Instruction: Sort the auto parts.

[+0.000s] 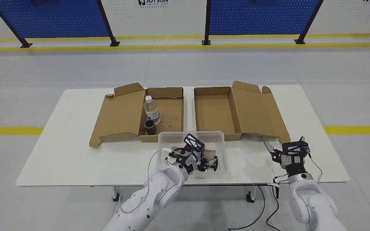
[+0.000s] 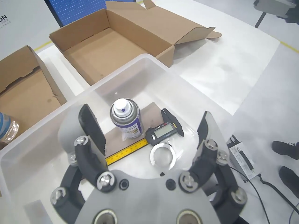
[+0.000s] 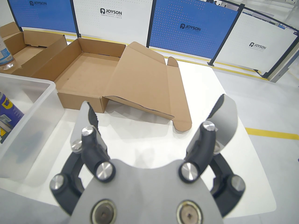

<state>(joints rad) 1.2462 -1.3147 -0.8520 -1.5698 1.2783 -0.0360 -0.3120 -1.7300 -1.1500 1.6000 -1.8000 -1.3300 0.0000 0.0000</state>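
Spray can [image 2: 126, 118] beneath wide-open left hand [image 2: 146, 112]

Before me, the table [image 1: 69, 156] is carrying an open cardboard box [image 1: 171, 115] and a second box [image 1: 215, 112] beside it; a clear bin [image 1: 191, 134] is sitting at its near edge.

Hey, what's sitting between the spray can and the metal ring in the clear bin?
The digital caliper lies between the spray can and the metal ring, as the left wrist view shows.
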